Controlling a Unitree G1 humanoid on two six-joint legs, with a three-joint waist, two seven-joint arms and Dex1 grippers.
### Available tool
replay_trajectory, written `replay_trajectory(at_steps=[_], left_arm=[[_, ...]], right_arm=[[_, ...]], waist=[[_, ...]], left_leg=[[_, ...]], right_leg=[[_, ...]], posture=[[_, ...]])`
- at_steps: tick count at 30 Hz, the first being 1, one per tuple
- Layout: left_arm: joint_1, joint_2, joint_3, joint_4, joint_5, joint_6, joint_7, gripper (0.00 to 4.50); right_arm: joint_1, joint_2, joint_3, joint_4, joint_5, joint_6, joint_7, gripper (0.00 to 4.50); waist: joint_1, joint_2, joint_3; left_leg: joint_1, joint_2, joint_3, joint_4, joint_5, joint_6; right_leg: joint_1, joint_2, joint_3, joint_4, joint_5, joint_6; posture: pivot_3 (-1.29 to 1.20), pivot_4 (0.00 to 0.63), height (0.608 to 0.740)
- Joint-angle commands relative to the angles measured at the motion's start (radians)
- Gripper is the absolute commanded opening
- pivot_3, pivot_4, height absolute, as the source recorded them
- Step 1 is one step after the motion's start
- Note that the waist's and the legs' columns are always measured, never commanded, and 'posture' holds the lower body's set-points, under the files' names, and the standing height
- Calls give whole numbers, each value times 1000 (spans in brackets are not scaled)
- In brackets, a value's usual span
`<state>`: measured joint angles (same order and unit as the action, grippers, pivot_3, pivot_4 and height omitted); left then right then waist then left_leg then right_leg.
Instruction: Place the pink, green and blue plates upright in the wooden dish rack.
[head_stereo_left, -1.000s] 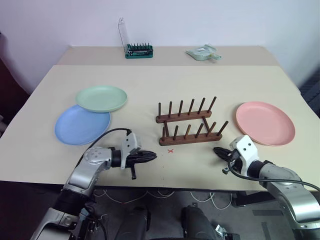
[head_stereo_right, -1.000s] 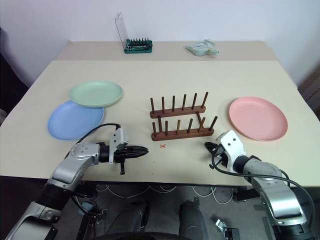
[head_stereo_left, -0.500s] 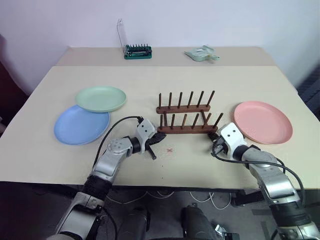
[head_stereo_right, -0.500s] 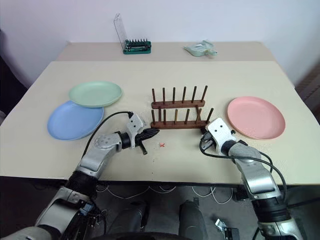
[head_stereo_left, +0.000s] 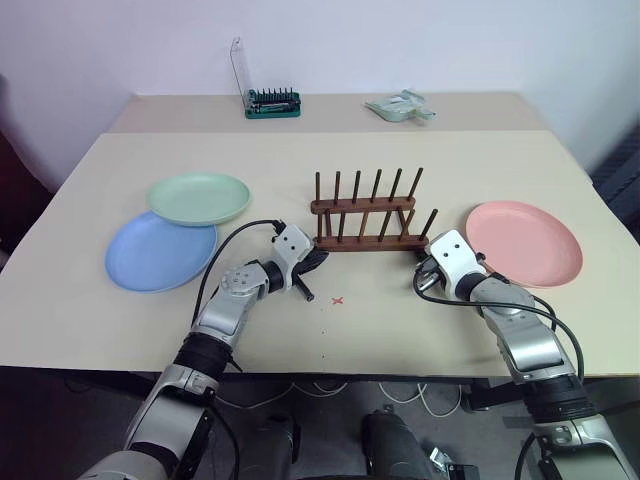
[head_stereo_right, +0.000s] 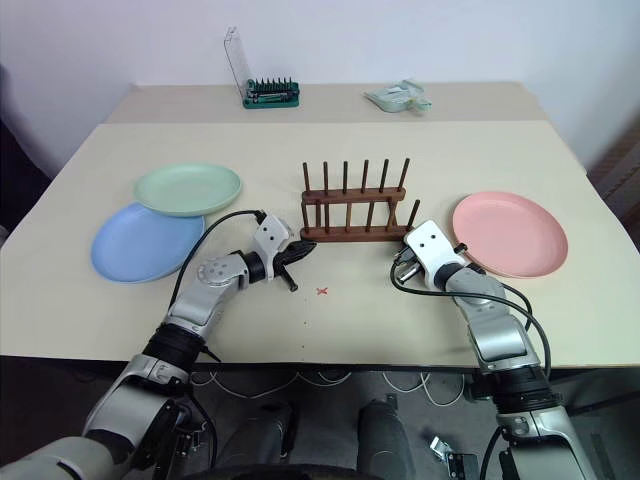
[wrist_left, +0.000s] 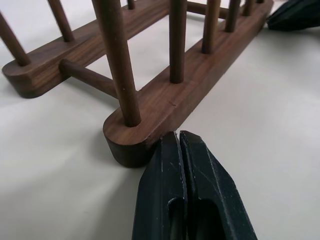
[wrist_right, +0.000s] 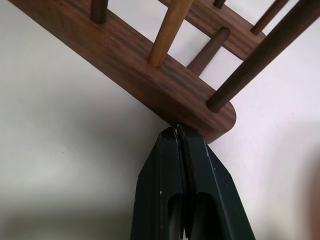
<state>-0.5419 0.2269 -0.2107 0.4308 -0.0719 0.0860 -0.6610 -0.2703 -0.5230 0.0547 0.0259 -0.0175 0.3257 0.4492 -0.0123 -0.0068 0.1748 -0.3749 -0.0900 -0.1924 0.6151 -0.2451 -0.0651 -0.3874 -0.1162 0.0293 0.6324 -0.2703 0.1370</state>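
Wooden dish rack (head_stereo_left: 365, 222), small and dark brown with two base rails and rows of thin upright pegs, stands near the middle of the pale beige table (head_stereo_left: 330, 160), and both claws press against its near rail. The left claw (wrist_left: 176, 137) is closed, its two black fingers pinched together with nothing between them, and its tip touches the rounded end of the near rail at the rack's left side. The right claw (wrist_right: 176, 131) is likewise closed and empty, its tip set against the rounded end of the same rail at the rack's right side. The rack holds no plates.

Just in front of the rack, between the two arms, a small red cross mark (head_stereo_left: 338, 300) sits on the table. To the right of the right claw lies the round pink plate (head_stereo_left: 524, 243), flat on the table and near the rack but apart from it. To the left of the left claw lies the round blue plate (head_stereo_left: 150, 255), flat, with the round pale green plate (head_stereo_left: 199, 197) overlapping its far edge.

At the far side of the table stands a green tool holder with a clear upright lid (head_stereo_left: 270, 98), and to its right lies a pale green object (head_stereo_left: 402, 107) that I cannot identify.
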Motion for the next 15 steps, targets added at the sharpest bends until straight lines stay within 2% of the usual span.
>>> replay_trajectory(at_steps=[1, 6, 10, 13, 15], left_arm=[[4, 6, 7, 35, 30, -9, 21, 49], [20, 13, 7, 16, 9, -7, -17, 49], [82, 31, 24, -110, -64, 18, -104, 49], [157, 81, 15, -236, -99, 16, -188, 0], [192, 103, 12, -298, -123, 17, -230, 0]], right_arm=[[4, 8, -2, -33, -1, -2, 5, 0], [30, -5, -17, -81, 20, 9, 31, 0], [115, -79, -85, -221, 95, 64, 125, 0], [198, -174, -221, -352, 197, 146, 215, 745], [229, -222, -279, -379, 213, 183, 228, 1669]], waist=[[0, 0, 0], [-1, 0, 0], [-1, 0, 0], [-1, 1, 0], [-1, 1, 0]], left_leg=[[0, 0, 0, 0, 0, 0], [0, 0, 0, 0, 0, 0], [-1, 0, 0, -1, 0, 0], [-3, 0, 0, -1, 0, 1], [-3, 0, 0, -1, -1, 1]], right_leg=[[0, 0, 0, 0, 0, 0], [0, 0, 0, 0, 0, 0], [-1, 0, 0, 0, 0, 0], [-2, 0, 0, -1, 0, 0], [-3, 0, 0, -1, 0, 0]], posture=[[0, 150, 740], [0, 150, 740], [0, 150, 740], [0, 150, 740], [0, 150, 740]])
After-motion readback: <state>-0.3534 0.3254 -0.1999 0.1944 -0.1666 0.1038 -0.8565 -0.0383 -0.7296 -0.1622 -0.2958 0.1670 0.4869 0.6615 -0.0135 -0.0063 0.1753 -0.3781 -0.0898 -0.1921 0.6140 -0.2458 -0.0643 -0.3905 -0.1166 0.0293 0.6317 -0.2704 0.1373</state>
